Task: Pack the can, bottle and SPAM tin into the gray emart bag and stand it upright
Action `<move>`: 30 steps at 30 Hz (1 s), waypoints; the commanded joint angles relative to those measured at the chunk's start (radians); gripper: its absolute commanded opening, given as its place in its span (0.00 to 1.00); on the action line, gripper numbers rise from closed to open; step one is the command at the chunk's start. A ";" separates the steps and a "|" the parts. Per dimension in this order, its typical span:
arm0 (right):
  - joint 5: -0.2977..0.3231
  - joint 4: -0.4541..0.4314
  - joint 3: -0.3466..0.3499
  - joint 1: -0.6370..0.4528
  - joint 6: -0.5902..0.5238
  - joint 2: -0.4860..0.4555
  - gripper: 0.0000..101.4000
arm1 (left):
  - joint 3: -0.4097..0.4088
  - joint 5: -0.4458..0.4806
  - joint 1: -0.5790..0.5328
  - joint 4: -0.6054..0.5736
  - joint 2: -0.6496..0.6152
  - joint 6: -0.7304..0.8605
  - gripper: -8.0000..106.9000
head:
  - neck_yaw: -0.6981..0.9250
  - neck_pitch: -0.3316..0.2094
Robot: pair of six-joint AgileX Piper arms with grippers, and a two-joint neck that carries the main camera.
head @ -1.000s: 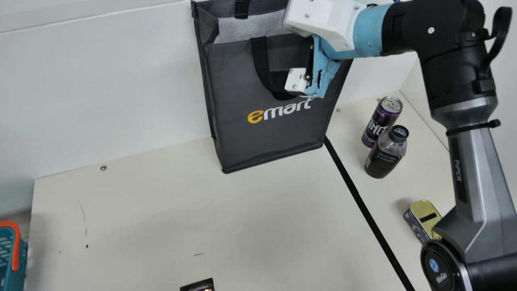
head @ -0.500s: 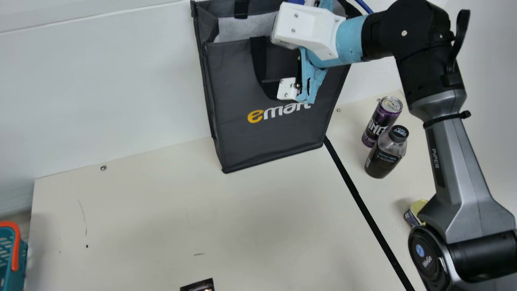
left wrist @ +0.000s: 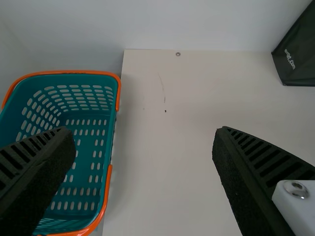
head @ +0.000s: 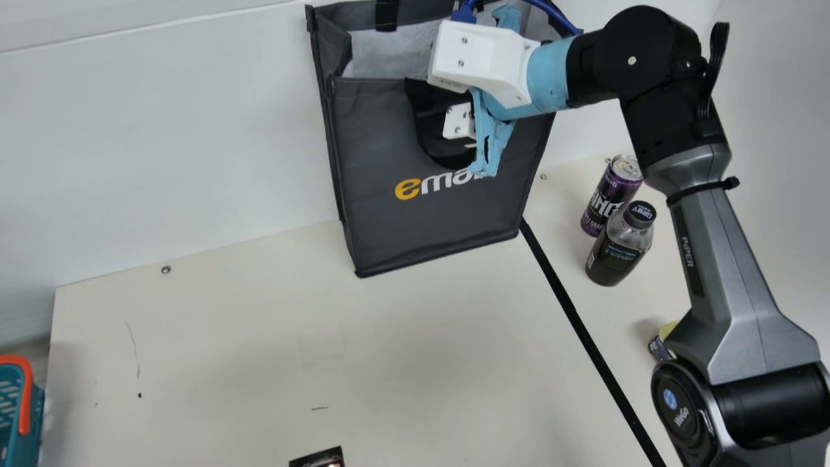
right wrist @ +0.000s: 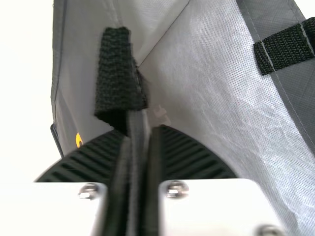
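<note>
My right gripper (head: 485,139) has shifted down-left, dipping the upright emart bag's (head: 389,136) front rim, now pinched between its jaws. My right forearm (head: 733,279) partly hides the tin (head: 660,349), near bottle (head: 613,256) and can (head: 604,202). Left gripper (left wrist: 142,135): jaws apart.

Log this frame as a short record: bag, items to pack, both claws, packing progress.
bag: gray emart bag, upright by the back wall, top open
can: upright can, on the table beside the bag
bottle: upright bottle, just in front of the can
tin: SPAM tin, partly behind the right arm
right claw: right claw, shut on the bag's rim
left claw: left claw, open, empty
packed: none of the three
</note>
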 commanded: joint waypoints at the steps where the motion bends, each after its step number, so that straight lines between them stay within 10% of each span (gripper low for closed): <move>1: 0.002 0.006 0.002 -0.002 -0.004 0.001 0.00 | 0.000 0.000 0.000 0.000 0.000 0.000 0.85 | -0.002 -0.023; 30: 0.002 0.031 0.081 -0.005 0.010 -0.143 0.00 | 0.000 0.000 0.000 0.000 0.000 0.000 0.85 | -0.002 -0.023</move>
